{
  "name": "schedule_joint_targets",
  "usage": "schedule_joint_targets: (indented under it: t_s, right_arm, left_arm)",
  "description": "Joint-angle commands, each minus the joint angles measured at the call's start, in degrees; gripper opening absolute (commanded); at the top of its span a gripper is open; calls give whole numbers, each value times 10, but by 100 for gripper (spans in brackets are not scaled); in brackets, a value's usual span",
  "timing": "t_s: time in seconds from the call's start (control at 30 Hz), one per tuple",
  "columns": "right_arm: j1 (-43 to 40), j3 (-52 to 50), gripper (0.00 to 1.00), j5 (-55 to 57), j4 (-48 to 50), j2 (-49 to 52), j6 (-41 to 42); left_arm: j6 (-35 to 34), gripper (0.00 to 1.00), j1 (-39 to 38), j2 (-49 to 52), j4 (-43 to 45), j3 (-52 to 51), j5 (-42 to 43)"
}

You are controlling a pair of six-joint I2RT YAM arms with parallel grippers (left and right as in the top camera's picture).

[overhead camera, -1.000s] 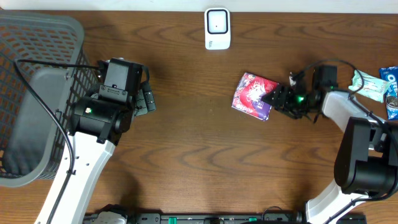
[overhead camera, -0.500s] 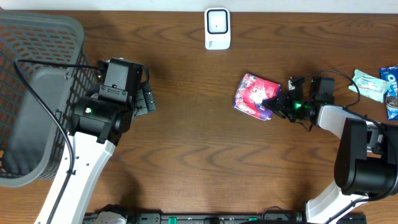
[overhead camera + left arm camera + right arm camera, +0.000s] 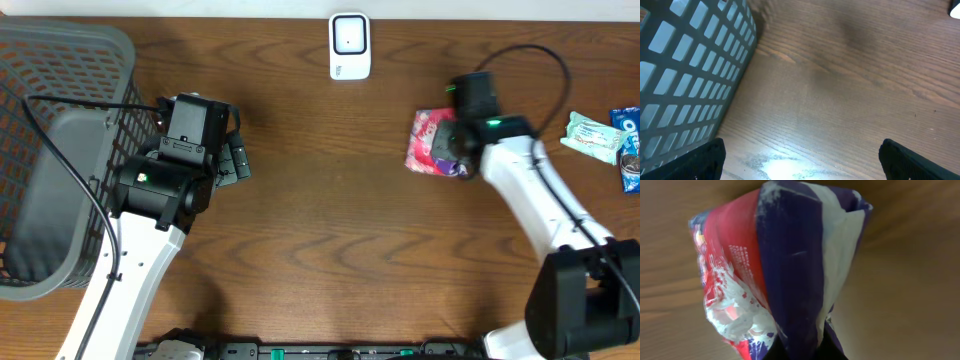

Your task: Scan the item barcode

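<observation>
snack packet (image 3: 790,270) | small print blurred, unreadable | right fingers (image 3: 777,354) pinch it | left fingers (image 3: 705,157) wide apart

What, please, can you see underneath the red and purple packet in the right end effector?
Only bare wooden table shows around the packet; the patch directly beneath it is hidden by the packet and the right end effector.

Soft even light; blurred packet (image 3: 785,275) close-up

No text can be read; the small white print on the red-and-purple packet (image 3: 735,260) is blurred.
</observation>
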Motion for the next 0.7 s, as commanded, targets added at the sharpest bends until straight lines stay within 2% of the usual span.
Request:
schedule_joint_targets:
  t_s: [0.0, 0.1, 0.27, 0.4, 0.47, 0.53, 0.57, 0.67]
  right_arm:
    - [65, 5, 1, 333, -30, 3, 31]
    - [97, 5, 1, 377, -38, 19, 30]
    - [124, 5, 1, 373, -47, 62, 31]
    - [151, 5, 2, 316, -40, 102, 33]
    - [166, 5, 5, 264, -25, 114, 33]
    - [183, 5, 14, 218, -4, 120, 33]
    - [196, 5, 25, 183, 19, 121, 33]
    - [218, 11, 50, 125, 62, 119, 33]
  left_arm:
    - [-3, 98, 2, 2, -2, -1, -7]
    - [-3, 98, 2, 2, -2, -1, -7]
    - [-3, 98, 2, 2, -2, -1, -7]
    - [-3, 98, 2, 2, -2, -1, -7]
    - [-3, 98, 2, 2, -2, -1, -7]
    - [-3, 98, 2, 2, -2, -1, -7]
    - [-3, 98, 2, 2, -2, -1, -7]
    - [-3, 98, 2, 2, -2, -1, -7]
